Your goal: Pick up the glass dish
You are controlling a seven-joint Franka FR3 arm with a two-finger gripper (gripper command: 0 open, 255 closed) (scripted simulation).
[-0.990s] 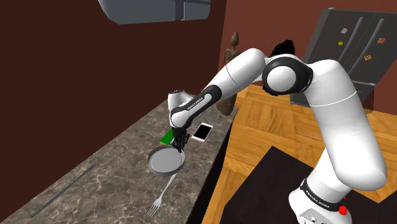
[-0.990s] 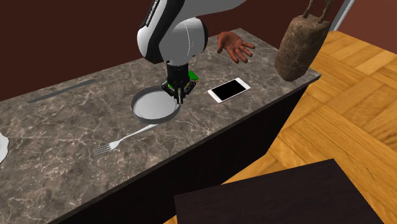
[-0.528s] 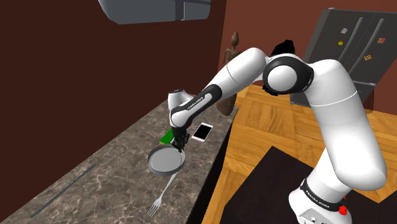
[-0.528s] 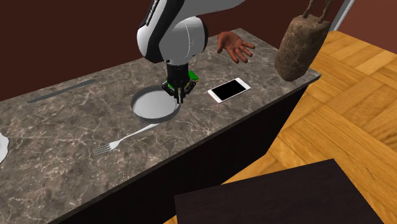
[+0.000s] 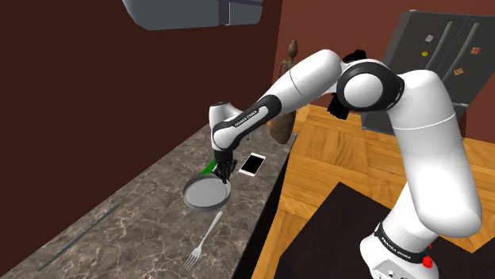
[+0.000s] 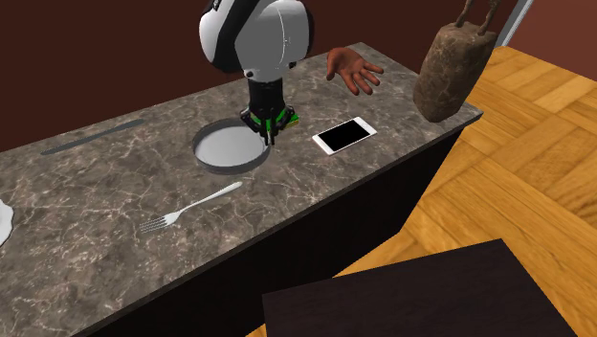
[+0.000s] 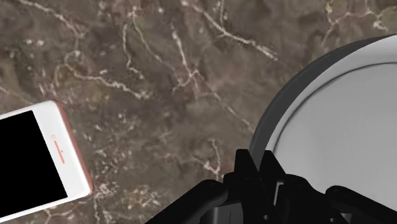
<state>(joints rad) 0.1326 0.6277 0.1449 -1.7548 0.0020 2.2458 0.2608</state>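
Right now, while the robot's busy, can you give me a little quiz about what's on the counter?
1. True or false: the gripper is shut on the rim of the dish.
2. What lies on the counter, on the second exterior view's right of the gripper? A) a cup B) a phone C) a banana
3. Fill in: the piece of cutlery lying near the dish is a ____.

Key: 1 true; 2 B; 3 fork.

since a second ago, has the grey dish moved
Yes, the grey dish, held at its rim by the gripper, has lifted away from the fork.
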